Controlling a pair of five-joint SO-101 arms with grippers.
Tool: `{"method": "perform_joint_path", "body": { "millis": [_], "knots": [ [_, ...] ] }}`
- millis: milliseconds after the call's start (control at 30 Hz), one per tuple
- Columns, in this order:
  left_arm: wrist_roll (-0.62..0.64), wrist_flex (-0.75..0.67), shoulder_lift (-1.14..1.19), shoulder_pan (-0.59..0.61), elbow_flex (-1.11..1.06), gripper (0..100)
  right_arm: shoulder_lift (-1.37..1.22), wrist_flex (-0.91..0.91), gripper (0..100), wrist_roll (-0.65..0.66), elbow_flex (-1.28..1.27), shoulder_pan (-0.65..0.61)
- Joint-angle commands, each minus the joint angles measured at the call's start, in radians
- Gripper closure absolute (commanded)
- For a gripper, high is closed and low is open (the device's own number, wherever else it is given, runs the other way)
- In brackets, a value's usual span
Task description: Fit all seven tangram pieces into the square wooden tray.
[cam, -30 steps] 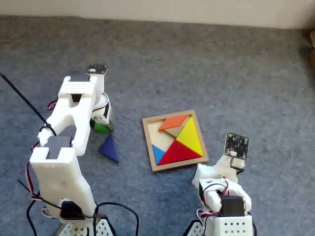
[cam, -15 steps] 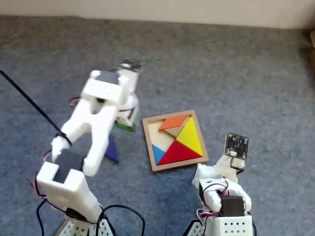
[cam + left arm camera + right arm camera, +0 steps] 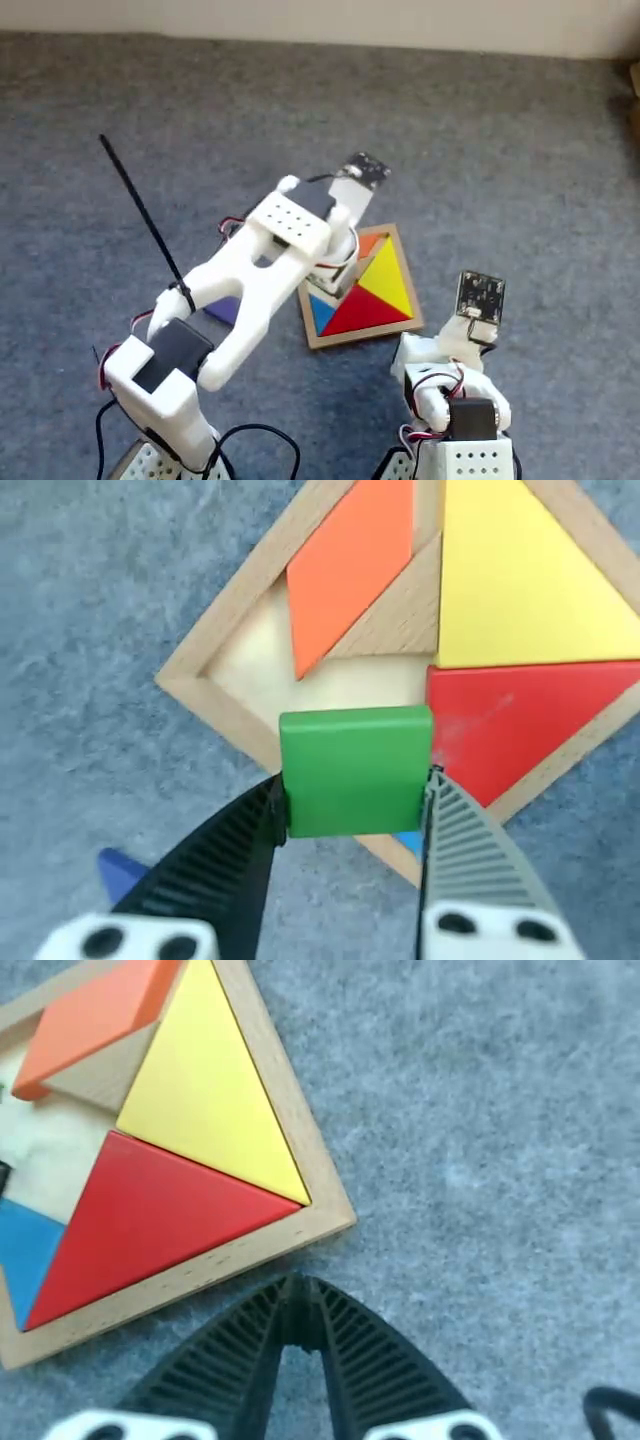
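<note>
Left wrist view: green square (image 3: 355,770), seemingly gripped

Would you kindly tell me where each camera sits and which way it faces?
High view: fixed above, off the arms, looking down on grey carpet, the wooden tray, the left arm and right arm.
Left wrist view: on the left arm's wrist, looking down past the left gripper, shut on the green square, at the tray.
Right wrist view: on the right arm's wrist, looking down past the shut right gripper at a tray corner.
Shared: all three show the red triangle and yellow triangle.
</note>
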State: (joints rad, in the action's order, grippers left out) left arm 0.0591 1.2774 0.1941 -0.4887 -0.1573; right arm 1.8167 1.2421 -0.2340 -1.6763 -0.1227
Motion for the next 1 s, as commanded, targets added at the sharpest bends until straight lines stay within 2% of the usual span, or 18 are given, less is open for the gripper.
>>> {"method": "perform_joint_path", "body": {
  "millis": [0, 100, 200, 400, 667, 967],
  "knots": [
    [0.006, -0.055, -0.054, -0.039, -0.021, 82, 0.018, 0.005, 99.2, 0.005, -0.128, 0.013],
    [0.020, -0.054, -0.056, -0.041, -0.030, 75, 0.018, 0.005, 99.2, 0.005, -0.128, 0.013],
    [0.084, -0.052, -0.056, -0.035, -0.030, 71, 0.018, 0.005, 99.2, 0.005, -0.128, 0.013],
    [0.083, -0.052, -0.058, -0.033, -0.028, 71, 0.018, 0.005, 99.2, 0.005, -0.128, 0.013],
    [0.083, -0.060, -0.065, 0.061, -0.021, 71, 0.018, 0.005, 99.2, 0.005, -0.128, 0.013],
    [0.091, -0.256, -0.056, 0.186, -0.042, 73, 0.018, 0.005, 99.2, 0.005, -0.128, 0.013]
  ]
}}
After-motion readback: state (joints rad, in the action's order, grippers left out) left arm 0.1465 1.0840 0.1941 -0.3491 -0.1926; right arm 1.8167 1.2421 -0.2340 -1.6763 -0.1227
